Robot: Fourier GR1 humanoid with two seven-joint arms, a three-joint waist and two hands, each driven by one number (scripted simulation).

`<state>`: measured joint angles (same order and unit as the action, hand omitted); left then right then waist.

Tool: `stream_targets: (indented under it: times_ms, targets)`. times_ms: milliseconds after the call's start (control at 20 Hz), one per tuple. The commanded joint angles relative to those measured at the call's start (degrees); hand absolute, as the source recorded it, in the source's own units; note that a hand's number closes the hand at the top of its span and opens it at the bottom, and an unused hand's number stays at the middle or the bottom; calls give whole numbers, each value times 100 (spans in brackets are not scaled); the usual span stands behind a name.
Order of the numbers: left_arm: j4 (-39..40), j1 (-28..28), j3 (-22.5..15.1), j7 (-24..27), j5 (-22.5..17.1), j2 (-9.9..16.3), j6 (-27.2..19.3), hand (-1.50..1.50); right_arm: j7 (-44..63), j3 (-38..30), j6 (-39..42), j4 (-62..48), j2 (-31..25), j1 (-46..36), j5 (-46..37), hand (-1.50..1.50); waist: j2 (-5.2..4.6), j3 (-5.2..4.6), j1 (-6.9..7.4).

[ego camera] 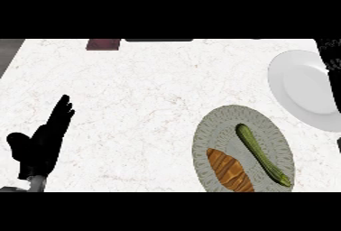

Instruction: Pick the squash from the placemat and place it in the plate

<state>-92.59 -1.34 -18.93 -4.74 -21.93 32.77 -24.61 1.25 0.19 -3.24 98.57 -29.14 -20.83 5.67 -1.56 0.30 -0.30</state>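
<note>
Lying on the placemat (220, 124), the squash (261, 154) sits beside a croissant (229, 170). The plate (300, 85) stands apart. The left hand (41, 144) rests, fingers straight.

On the pale marble surface (146, 90), the long green squash (262, 154) lies right of the brown croissant (229, 171) on the oval grey placemat (223, 122); the round white plate (300, 85) sits behind, to the right.

A white marble-patterned counter (153, 99) with faint brownish veins fills nearly the whole view, evenly lit, with no strong shadows. At the upper left corner a strip of grey surface (9, 50) shows beyond its edge. Along the far edge sit a small dark reddish-brown block (103, 43) and, just right of it, a thin dark bar (158, 40).
</note>
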Motion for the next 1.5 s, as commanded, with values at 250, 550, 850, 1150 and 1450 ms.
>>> stream_targets:
  times_ms: [250,550,850,1150,1450]
  targets:
    - [413,-160,-88,-94,188,-114,-91,0,-17,1632,3085,-227,642,420,2432,150,-5,18,371]
    - [650,-67,-335,-113,198,-578,-205,0,-3167,1222,2530,-675,-490,877,-548,150,24,14,70]
    - [710,-220,-389,-214,308,-666,-334,0,-3921,1309,4592,-1888,-330,1455,1287,-150,23,18,105]
    - [869,-184,-384,-159,239,-728,-117,0,-5243,1580,4391,-1910,-1358,803,-724,-150,115,-5,149]
    - [1091,-672,-327,-442,369,-791,-145,0,-5440,1996,3145,-2239,-1706,-66,-2000,-150,103,-21,188]
